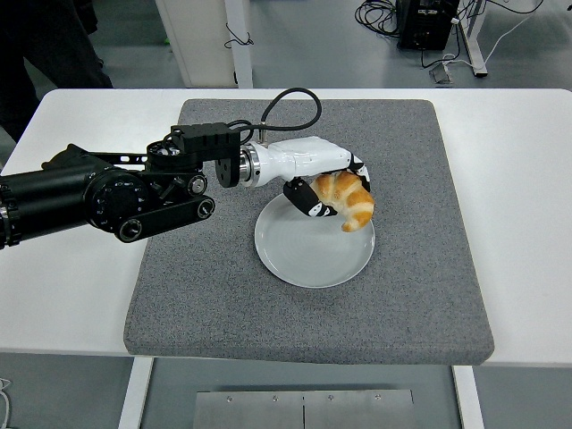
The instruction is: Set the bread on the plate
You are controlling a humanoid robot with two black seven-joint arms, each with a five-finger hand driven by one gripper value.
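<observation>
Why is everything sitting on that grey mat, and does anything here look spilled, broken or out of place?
Nothing stands out. The left robot hand holds a croissant over the far right rim of the empty white plate, which lies flat on the grey mat. No crumbs, spills or damage show. The pictures don't tell why the mat is there.

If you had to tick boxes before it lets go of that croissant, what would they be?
1. Croissant gripped by the left hand: ok, fingers curl around it.
2. Croissant over the plate: ok, it is over the plate's far right rim, though off-centre.
3. Plate bare: ok, nothing lies on it.
4. Plate flat on the grey mat: ok.
5. Croissant touching the plate: cannot tell from this single view from above.
6. Right arm out of the way: ok, it does not show.
</observation>
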